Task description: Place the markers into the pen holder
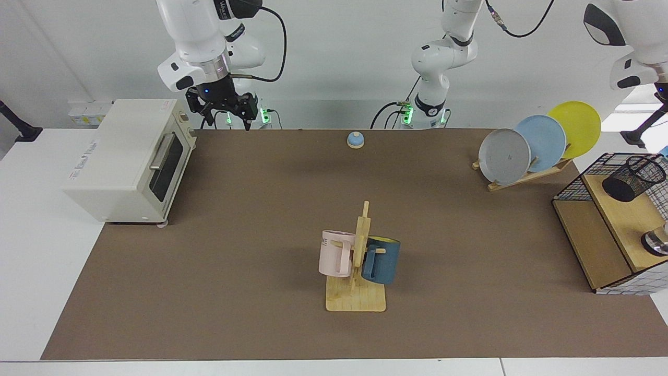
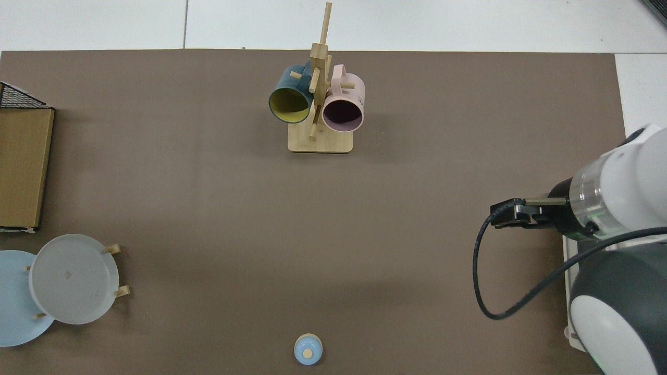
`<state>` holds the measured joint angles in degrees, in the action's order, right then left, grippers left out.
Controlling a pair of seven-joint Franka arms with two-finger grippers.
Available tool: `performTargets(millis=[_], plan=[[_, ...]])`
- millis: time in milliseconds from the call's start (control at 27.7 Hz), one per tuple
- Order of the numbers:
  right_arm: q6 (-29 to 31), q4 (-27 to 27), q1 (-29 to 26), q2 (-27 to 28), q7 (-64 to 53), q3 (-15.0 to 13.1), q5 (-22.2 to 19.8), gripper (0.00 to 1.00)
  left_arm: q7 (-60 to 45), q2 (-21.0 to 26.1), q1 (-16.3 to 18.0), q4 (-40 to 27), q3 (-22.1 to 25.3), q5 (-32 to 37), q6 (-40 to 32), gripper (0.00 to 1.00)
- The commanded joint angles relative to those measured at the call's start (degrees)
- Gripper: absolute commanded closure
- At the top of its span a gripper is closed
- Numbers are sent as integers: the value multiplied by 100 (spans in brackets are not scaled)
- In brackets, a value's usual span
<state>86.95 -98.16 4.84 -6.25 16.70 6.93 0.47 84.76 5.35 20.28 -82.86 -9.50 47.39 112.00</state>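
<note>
Facing view, read from 9 o'clock round to 3 o'clock.

- 9 o'clock: toaster oven (image 1: 125, 156), door shut, on the edge of the tabletop (image 1: 261, 235).
- 11 o'clock: right pincer (image 1: 226, 125) hanging above the far tabletop edge, just beside the oven's top corner. Released, fingers spread, nothing between them. Arm waiting. Same arm seen at 3 o'clock in the top view.
- 12 o'clock: small blue bell (image 1: 355, 140), well apart from everything else.
- Centre toward 6 o'clock: mug rack (image 1: 360, 261) with a pink and a blue mug hung on it. Not involved.
- 2 o'clock: plate rack (image 1: 527, 175) with three plates leaning in it.
- 3 o'clock: pen holder (image 1: 632, 178) on the wooden shelf (image 1: 626, 219), inside the wire basket frame (image 1: 574, 188). Nothing seen poking above its rim.
- Upper 3 o'clock corner: left arm (image 1: 639, 62) high above the holder. Left pincer cut off by the frame edge, so cannot tell whether clenched or released.
- markers: none visible in either view. None inside the mesh cup; cannot tell whether one is held out of frame.

Risks, as judged:
- Release off-centre, then a bounce off the rim onto the shelf or through the frame.
- Light cup, likely to tip on a glancing touch during descent.
- Wire frame close by, so possible snag on a low approach.
- No confirmation of drop-in from this angle.
</note>
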Motion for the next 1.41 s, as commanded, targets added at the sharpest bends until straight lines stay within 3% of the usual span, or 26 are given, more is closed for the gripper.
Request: performTargets(millis=[0,144,433,939,1372], plan=[[358,-396,-106,-236,-378,11,41,0,217,81,327,-116,-78,235,340,100],[446,-485,-114,-280,-370,2,76,0,217,107,538,-318,-78,288,638,100],[472,-441,-106,-245,-370,2,76,0,217,160,556,-547,-78,288,648,100],[464,-406,-115,-219,-299,-16,76,0,471,-77,618,-907,-87,297,-46,100],[472,-406,-114,-219,-299,-16,76,0,524,-254,653,-1312,-87,262,-152,100]])
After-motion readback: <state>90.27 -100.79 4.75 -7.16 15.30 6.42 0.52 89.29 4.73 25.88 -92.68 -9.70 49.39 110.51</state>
